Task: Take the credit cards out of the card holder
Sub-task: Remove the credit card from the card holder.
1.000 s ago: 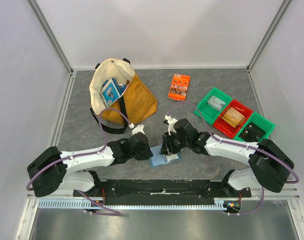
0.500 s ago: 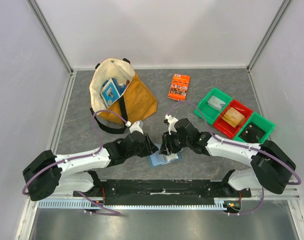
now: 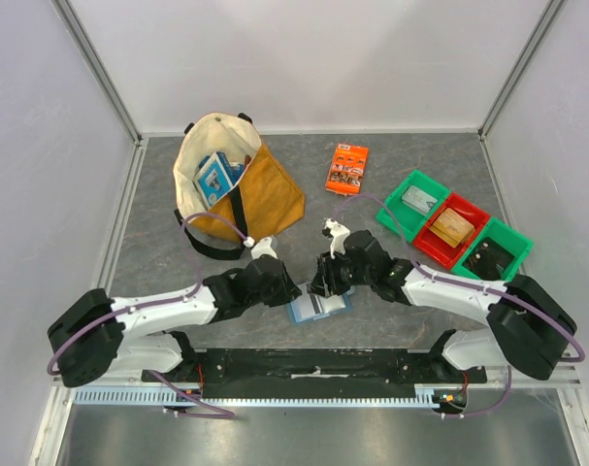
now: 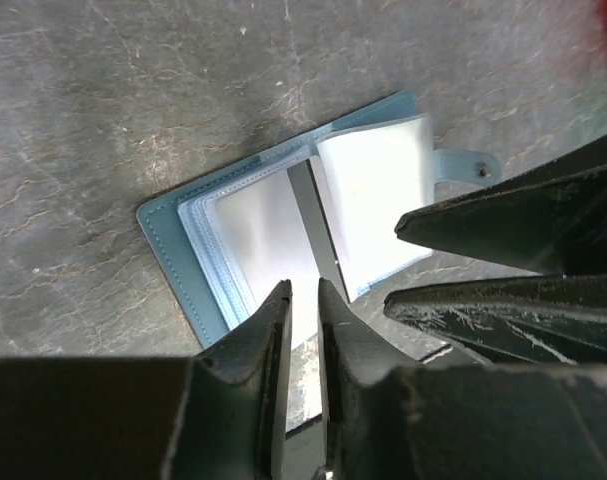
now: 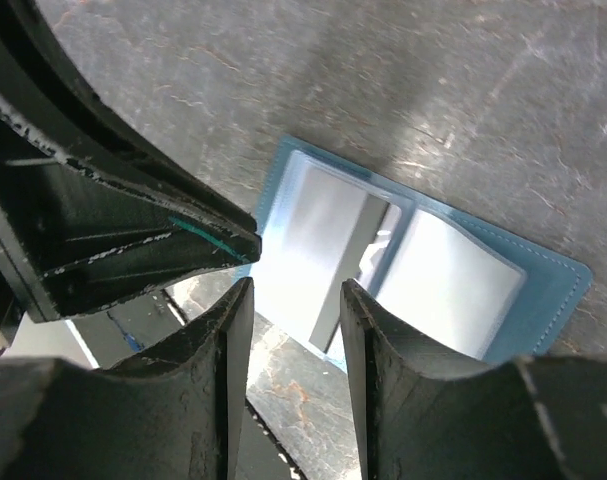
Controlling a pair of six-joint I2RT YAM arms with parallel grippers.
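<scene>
The light-blue card holder lies open and flat on the table, near the front edge between my two arms. Its clear pockets glare white. A dark grey strip runs between the pockets; I cannot tell whether it is a credit card. My left gripper hovers by the holder's back left corner, its jaws a narrow slit apart with nothing in them. My right gripper stands open over the back edge of the holder, holding nothing. The fingers of the right gripper nearly meet the left's.
A tan and cream tote bag with a blue-and-white box stands at the back left. An orange printed packet lies at the back centre. Green and red bins with small items sit at the right.
My left gripper has risen slightly, close to the holder's left edge, and its jaws widened then narrowed. The right gripper has shifted only slightly over the holder.
</scene>
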